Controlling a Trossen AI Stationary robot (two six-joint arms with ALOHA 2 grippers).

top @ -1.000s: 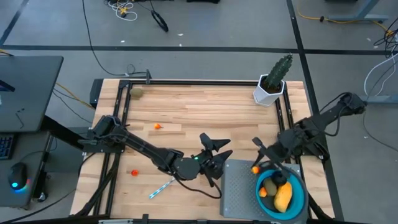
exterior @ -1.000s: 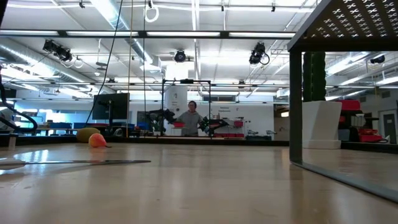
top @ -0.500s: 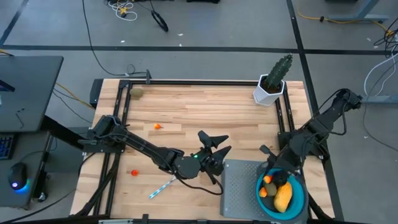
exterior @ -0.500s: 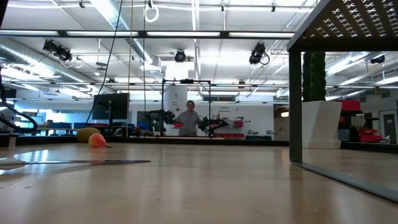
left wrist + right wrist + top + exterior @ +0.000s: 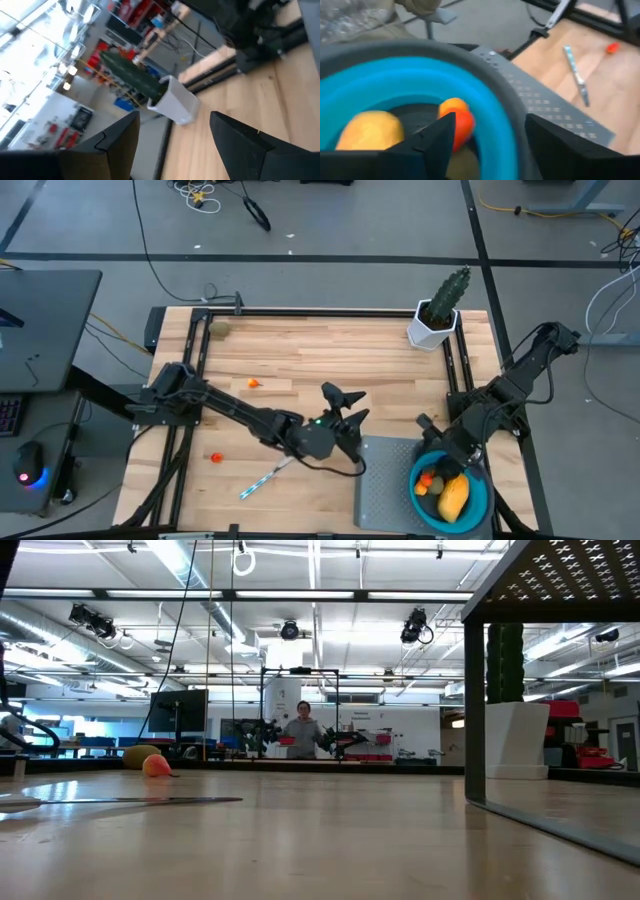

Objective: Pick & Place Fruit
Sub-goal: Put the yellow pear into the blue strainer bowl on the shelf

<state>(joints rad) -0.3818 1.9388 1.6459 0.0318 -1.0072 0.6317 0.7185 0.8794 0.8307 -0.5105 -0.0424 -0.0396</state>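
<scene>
My right gripper hangs open over the blue bowl at the table's near right. In the bowl lie a yellow oblong fruit and an orange-red piece, clear of the fingers. My left gripper is open and holds nothing above the table's middle. It points toward the cactus. On the wood lie an orange piece, a red one and an olive-brown oval in the far left corner.
The bowl sits at the right end of a grey perforated platform that stands on legs. A cactus in a white pot stands at the far right. A white-and-blue stick lies near the front edge. A person stands far behind the table.
My right gripper has moved toward the table's near edge, over the bowl, and has let go of an orange-red piece, which now lies in the bowl beside the yellow fruit. My left gripper has swung a little toward the table's far side.
</scene>
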